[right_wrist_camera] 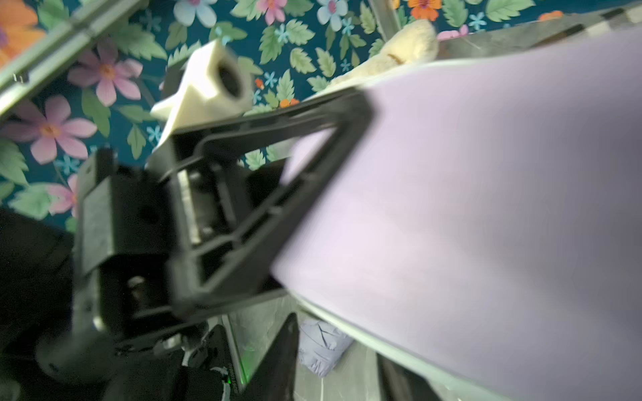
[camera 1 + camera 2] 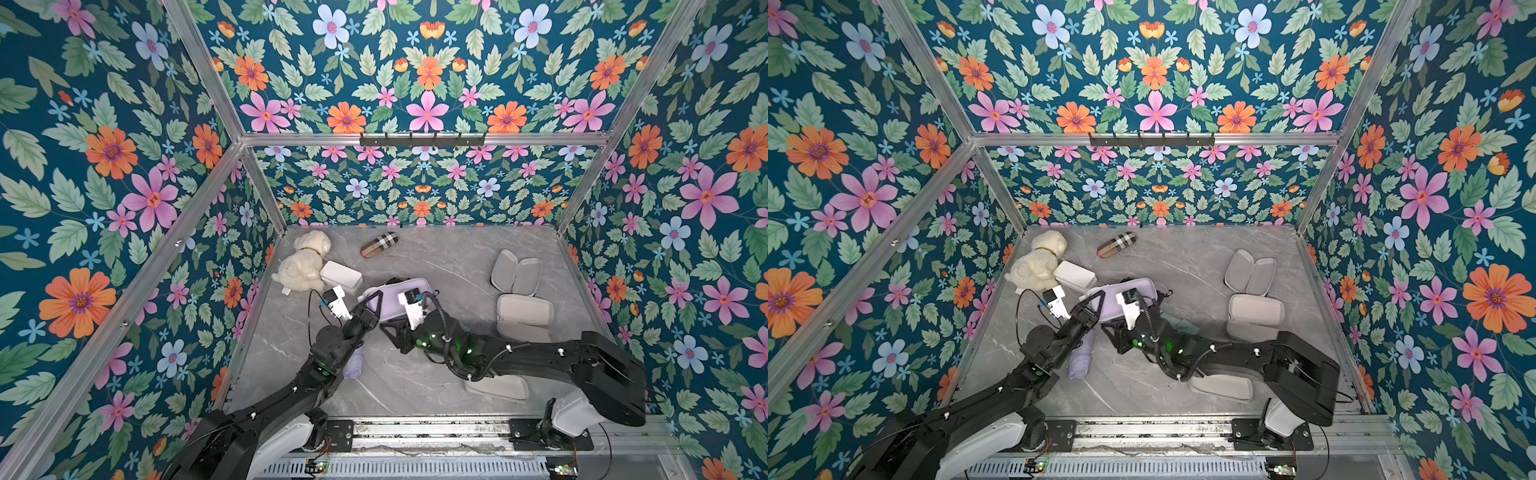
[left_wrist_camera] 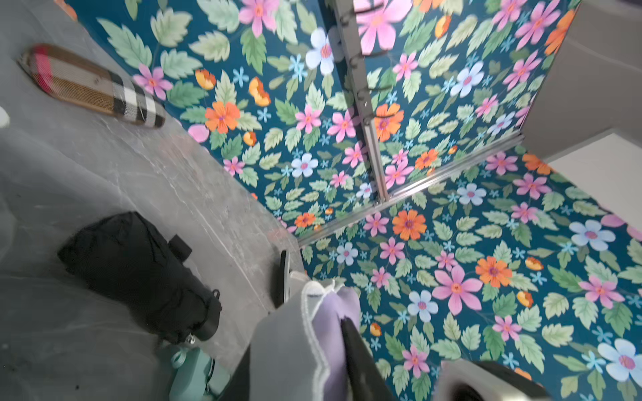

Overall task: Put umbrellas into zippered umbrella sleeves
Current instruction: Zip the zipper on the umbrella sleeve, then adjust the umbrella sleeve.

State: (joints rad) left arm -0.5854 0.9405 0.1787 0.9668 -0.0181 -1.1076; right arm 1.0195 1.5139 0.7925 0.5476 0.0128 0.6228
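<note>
My left gripper (image 2: pixel 372 302) is shut on the left end of a lavender zippered sleeve (image 2: pixel 401 293) and holds it tilted off the table. In the left wrist view its fingers (image 3: pixel 354 350) pinch the grey lining and lavender shell (image 3: pixel 333 330). My right gripper (image 2: pixel 390 329) sits just below the sleeve's near edge. Its jaws stand open in the right wrist view (image 1: pixel 340 375). A lavender umbrella (image 2: pixel 355 365) lies under the left arm. A black umbrella (image 3: pixel 139 274) and a mint green one (image 3: pixel 194 375) lie partly hidden by the sleeve and the right arm.
Three more sleeves lie open, grey lining up: two at the right (image 2: pixel 515 272) (image 2: pixel 525 316) and one under the right arm (image 2: pixel 496 388). A white box (image 2: pixel 341 276) and a plush dog (image 2: pixel 303 262) sit at the left, a tan plaid capsule (image 2: pixel 379 245) at the back.
</note>
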